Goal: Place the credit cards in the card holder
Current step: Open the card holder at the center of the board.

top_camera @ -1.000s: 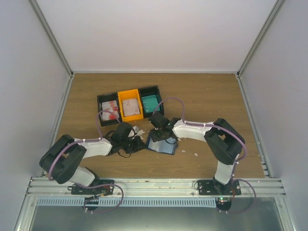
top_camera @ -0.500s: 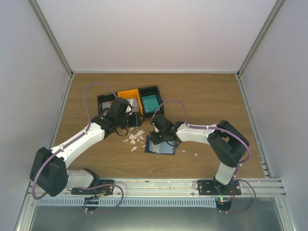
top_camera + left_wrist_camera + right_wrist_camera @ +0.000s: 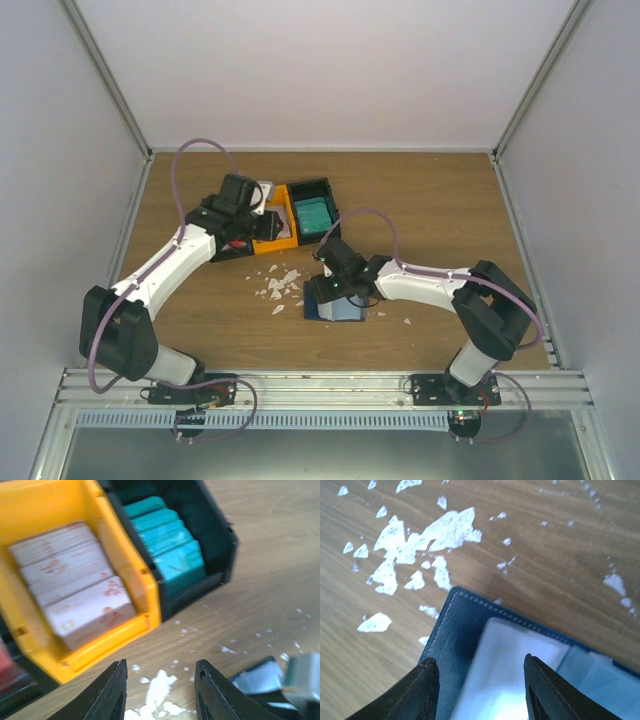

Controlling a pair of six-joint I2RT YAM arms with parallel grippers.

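The navy card holder (image 3: 338, 310) lies open on the table, its lighter blue inside (image 3: 515, 670) facing up. My right gripper (image 3: 335, 288) hovers low over its left half, open and empty (image 3: 480, 690). My left gripper (image 3: 248, 218) is open and empty (image 3: 160, 690) above the bins' near edge. Pinkish-beige cards (image 3: 75, 580) are stacked in the orange bin (image 3: 276, 228). Teal cards (image 3: 167, 540) stand in the black bin (image 3: 312, 212). The white cards with red blotches show as a red blur at the left edge of the left wrist view (image 3: 6, 665); my left gripper partly hides them from above.
Small white scraps (image 3: 278, 288) are strewn on the wood between the bins and the card holder, and more lie right of it (image 3: 407, 321). The three bins sit side by side at the back left. Grey walls enclose the table.
My left arm has swung from beside the card holder out to the bins at the back. My right gripper has risen a little over the card holder.
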